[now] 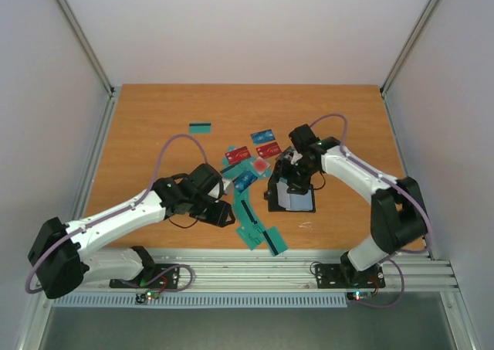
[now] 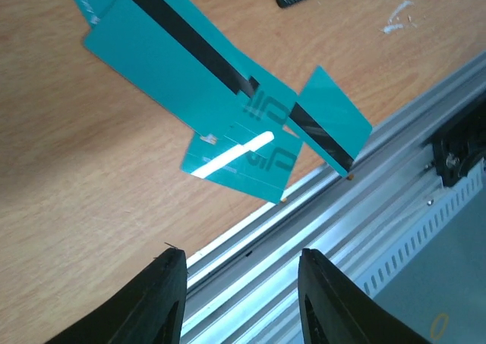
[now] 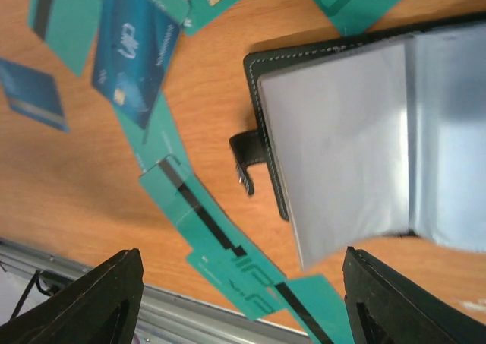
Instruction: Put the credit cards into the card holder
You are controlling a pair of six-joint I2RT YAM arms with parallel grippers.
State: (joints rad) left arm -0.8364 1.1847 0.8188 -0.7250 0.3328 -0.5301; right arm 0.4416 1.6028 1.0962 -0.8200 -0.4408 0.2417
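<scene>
Teal credit cards (image 2: 228, 108) lie overlapped by the front edge of the table (image 2: 68, 207), near the open card holder (image 3: 342, 131), whose sleeves (image 3: 448, 131) look empty (nothing filed yet), so picking is the step in hand: left gripper (image 2: 241, 264), part-open and empty near them, must pinch one thin edge; right gripper (image 3: 241, 268) gapes empty over the holder.

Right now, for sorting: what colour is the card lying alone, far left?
The card is teal with a black stripe; top view.

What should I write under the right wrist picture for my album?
Open right gripper hovers over the open card holder beside a trail of teal credit cards.
</scene>
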